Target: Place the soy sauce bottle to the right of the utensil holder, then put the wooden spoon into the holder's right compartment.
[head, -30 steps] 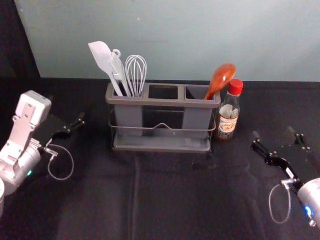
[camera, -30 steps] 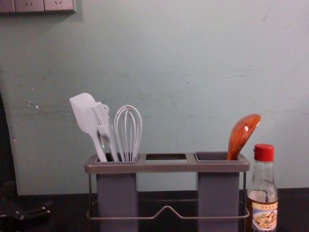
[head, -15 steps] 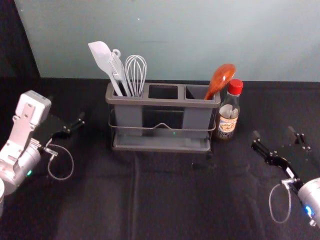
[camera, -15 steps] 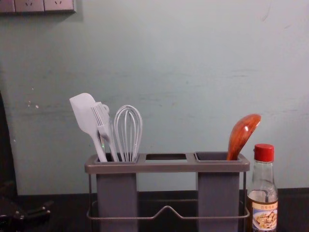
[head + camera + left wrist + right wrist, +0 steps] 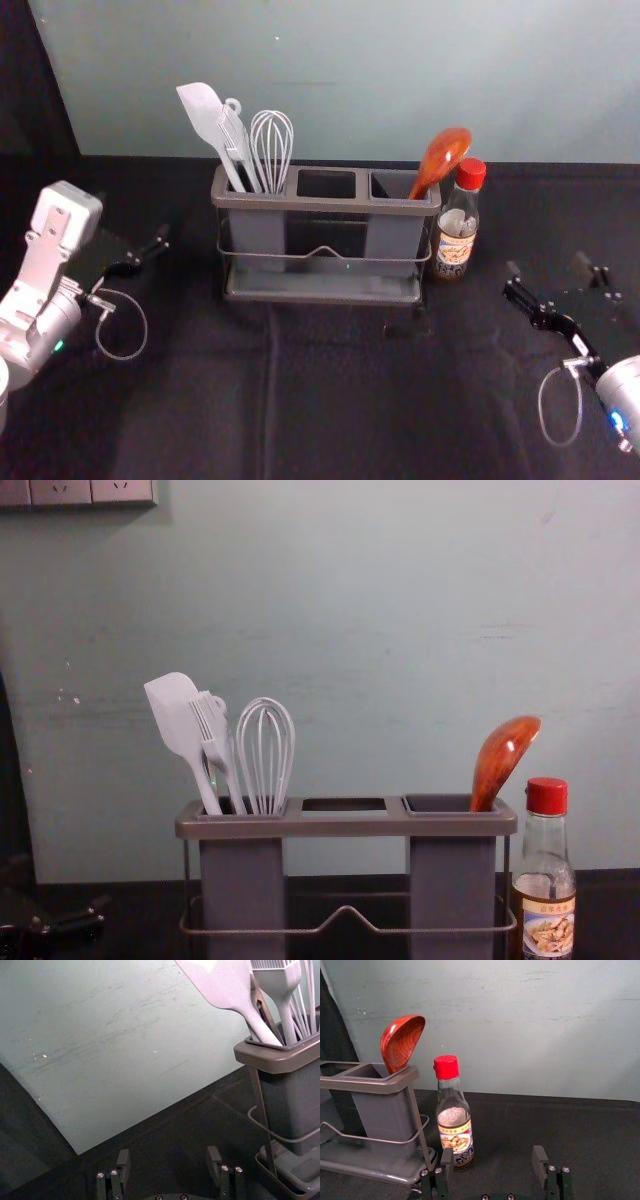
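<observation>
So in the head view, the right gripper [image 5: 548,268] was released, fingers spread, over the near right part of the table [image 5: 335,400]. Ahead and to its left stood the soy sauce bottle [image 5: 457,240], upright, just beside the right end of the utensil holder [image 5: 325,204]. The wooden spoon [image 5: 441,160] was in the right compartment [image 5: 392,235], bowl up, leaning toward the bottle. The left gripper [image 5: 135,225] was parked to the holder's left.

Left wrist view: the left gripper [image 5: 169,1157] was released too, fingers wide apart, with the spatula [image 5: 222,982], brush [image 5: 281,985] and whisk [image 5: 305,1000] up in the left compartment near it.

Right wrist view: the right gripper [image 5: 493,1155] had a wide gap between its fingers, and the bottle stood beyond them.

Chest view: spoon and bottle were both well to the left gripper's right.
</observation>
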### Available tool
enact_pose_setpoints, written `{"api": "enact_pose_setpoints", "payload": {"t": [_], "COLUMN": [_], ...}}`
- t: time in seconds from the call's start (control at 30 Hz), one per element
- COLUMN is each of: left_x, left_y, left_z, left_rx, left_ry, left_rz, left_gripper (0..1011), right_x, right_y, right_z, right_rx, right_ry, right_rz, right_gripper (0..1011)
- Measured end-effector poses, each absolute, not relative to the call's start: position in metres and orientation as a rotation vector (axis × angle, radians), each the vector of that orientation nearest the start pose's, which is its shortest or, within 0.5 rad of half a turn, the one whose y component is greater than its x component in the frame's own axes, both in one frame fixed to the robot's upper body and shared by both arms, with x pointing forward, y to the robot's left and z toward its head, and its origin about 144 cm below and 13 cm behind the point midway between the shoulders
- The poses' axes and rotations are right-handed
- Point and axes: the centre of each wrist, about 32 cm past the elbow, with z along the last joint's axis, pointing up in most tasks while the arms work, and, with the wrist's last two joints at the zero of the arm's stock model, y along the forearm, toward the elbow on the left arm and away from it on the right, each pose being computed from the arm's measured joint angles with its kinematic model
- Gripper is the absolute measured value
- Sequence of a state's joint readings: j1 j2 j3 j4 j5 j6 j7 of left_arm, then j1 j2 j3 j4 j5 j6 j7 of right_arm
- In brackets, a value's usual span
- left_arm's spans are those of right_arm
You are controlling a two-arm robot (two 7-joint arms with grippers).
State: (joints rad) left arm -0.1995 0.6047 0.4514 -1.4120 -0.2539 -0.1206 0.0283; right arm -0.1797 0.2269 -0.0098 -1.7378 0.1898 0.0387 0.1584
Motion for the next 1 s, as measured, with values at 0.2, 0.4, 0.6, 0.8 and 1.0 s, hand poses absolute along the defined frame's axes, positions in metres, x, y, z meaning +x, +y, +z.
{"api": "enact_pose_setpoints", "payload": {"t": [0.2,0.4,0.6,0.8,1.0], "left_x": [0.4886,0.4886,0.4886,0.4886,0.4886], "left_y": [0.3097,0.3097,0.3097,0.3097,0.3097], "left_z": [1.1398,1.1398,1.1398,1.1398,1.1398], "left_rx": [0.304,0.304,0.304,0.304,0.304], "left_ry": [-0.285,-0.285,-0.285,-0.285,-0.285], "left_rz": [1.248,1.248,1.248,1.248,1.248], "left_gripper": [1005,1005,1005,1005,1005], "right_x": [0.4082,0.4082,0.4082,0.4082,0.4082], "right_y": [-0.2794,-0.2794,-0.2794,-0.2794,-0.2794], "right_z": [1.146,1.146,1.146,1.146,1.146], "right_rx": [-0.067,-0.067,-0.067,-0.067,-0.067], "right_ry": [0.024,0.024,0.024,0.024,0.024], "right_rz": [-1.366,-1.366,-1.366,-1.366,-1.366], "right_gripper": [1004,1004,1004,1004,1004]}}
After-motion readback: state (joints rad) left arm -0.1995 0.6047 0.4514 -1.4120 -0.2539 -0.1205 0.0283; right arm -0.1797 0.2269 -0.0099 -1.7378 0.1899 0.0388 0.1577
